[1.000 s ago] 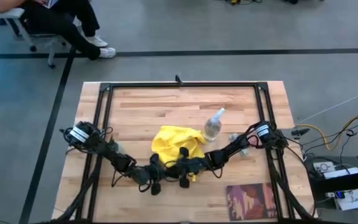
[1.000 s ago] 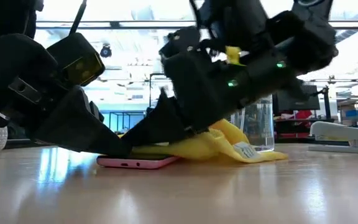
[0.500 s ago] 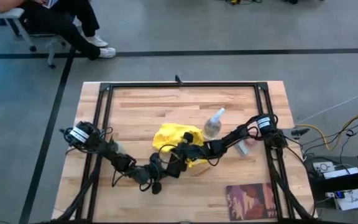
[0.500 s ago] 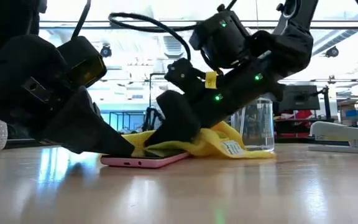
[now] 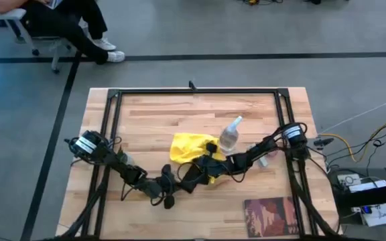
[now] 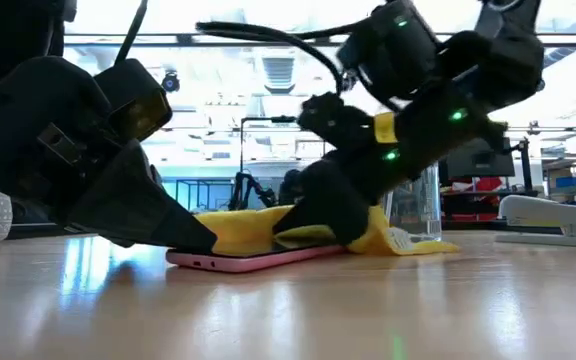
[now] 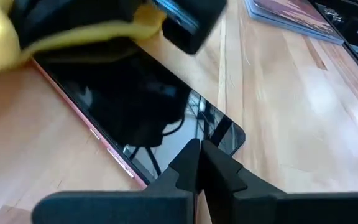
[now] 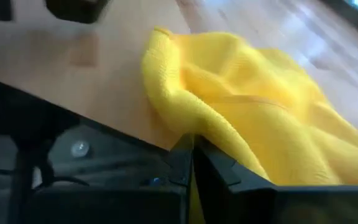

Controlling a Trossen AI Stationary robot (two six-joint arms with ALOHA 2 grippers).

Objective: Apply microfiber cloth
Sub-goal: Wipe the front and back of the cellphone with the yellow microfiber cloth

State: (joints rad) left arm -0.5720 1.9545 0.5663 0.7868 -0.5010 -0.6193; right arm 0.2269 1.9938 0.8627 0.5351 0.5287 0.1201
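Seen from above, microfiber cloth (image 5: 189, 148) lies crumpled mid-table beside clear spray bottle (image 5: 230, 134); right gripper (image 5: 194, 175) sits at cloth's near edge, left gripper (image 5: 173, 184) just beside it. Low view: soft yellow folds drape over pink-edged phone (image 6: 243, 260) on glossy wood table (image 6: 368, 310), bright room behind. Left wrist view: fingers (image 7: 188, 163) together, tips pressed on phone's black glass. Right wrist view: fingers (image 8: 182, 158) closed, pinching cloth's fuzzy fold.
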